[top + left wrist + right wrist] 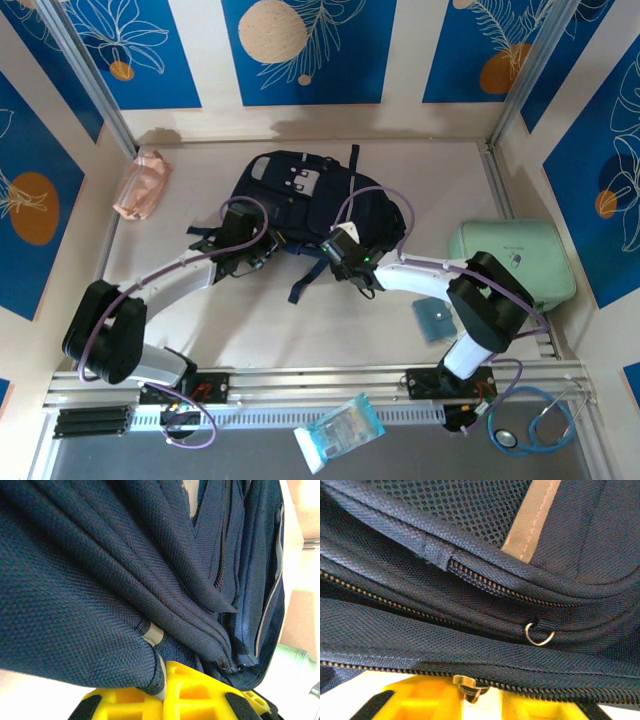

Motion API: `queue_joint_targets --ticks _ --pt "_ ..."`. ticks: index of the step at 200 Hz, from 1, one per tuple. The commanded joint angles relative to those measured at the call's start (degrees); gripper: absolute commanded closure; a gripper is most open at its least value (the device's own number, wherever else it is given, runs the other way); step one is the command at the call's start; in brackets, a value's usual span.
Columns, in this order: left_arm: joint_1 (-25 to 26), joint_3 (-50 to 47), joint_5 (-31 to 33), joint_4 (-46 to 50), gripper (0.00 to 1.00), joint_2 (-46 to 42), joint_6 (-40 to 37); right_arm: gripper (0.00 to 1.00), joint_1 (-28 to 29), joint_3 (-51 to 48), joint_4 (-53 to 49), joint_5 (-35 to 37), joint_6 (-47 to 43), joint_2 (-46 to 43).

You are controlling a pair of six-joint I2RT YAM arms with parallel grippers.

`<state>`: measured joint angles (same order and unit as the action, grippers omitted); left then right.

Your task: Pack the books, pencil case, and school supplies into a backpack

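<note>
Bright, even light; glare beside the backpack point(100, 580).

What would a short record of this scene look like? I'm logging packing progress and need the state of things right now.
backpack: lying mid-table, both grippers at its near edge
left gripper: shut on a fold of the backpack's fabric
right gripper: jaws slightly apart, zipper pull in the gap
pencil case: on the table, far left, outside the backpack
teal pad: on the table by the right arm, not packed
mint-green case: right side, apart from the backpack
</note>
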<state>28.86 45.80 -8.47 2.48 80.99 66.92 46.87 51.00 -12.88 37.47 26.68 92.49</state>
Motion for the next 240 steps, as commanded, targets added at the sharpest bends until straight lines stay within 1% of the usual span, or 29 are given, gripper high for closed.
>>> queue_joint_targets --ticks 1,29,62,91,111,135,157,173,187,199,225,240 --pt "-0.5 2.0 -1.1 0.3 1.0 -3.5 -2.2 0.81 0.2 0.6 4.4 0.3 -1.8 0.1" --pt "-1.1 1.6 -0.6 0.8 1.0 -4.0 -2.6 0.9 -1.1 -1.2 3.9 0.1 1.3 -1.5" --pt "-3.0 0.9 -0.4 1.5 1.0 -4.3 -3.5 0.9 -4.5 -6.0 2.5 -1.3 6.3 -6.3" --pt "-5.1 0.7 -0.8 1.5 1.0 -3.3 -4.8 0.9 -8.8 -9.6 0.6 -4.8 8.4 -9.6" --pt "-6.9 1.4 -0.6 2.3 1.0 -1.8 -7.9 0.9 -9.4 -8.7 -2.0 -8.5 7.1 -10.5" --pt "-10.1 3.3 -0.1 5.5 1.0 1.0 -13.2 0.91 -7.3 -5.7 -2.6 -17.2 3.1 -10.1" --pt "-12.7 3.1 1.9 5.9 0.81 1.7 -16.3 0.96 -5.0 -0.6 -4.0 -25.6 0.1 -6.6" --pt "-14.0 2.0 4.8 7.4 0.66 0.0 -17.4 0.97 -4.3 4.9 -6.4 -34.3 -1.7 -2.0" --pt "-15.6 0.8 5.9 9.5 0.59 -2.6 -17.8 0.99 -2.3 10.5 -9.0 -36.2 -2.2 2.1" --pt "-16.6 -0.8 6.4 11.0 0.5 -5.1 -17.5 0.99 -0.9 15.3 -11.1 -37.5 -2.4 5.6" --pt "-17.8 -4.9 3.4 11.2 0.45 -9.9 -15.4 1.0 1.9 24.7 -14.2 -38.7 -1.4 12.6" --pt "-17.8 -7.3 -0.2 9.3 0.44 -11.5 -12.4 1.0 3.1 29.8 -15.8 -40.4 -0.9 15.9"
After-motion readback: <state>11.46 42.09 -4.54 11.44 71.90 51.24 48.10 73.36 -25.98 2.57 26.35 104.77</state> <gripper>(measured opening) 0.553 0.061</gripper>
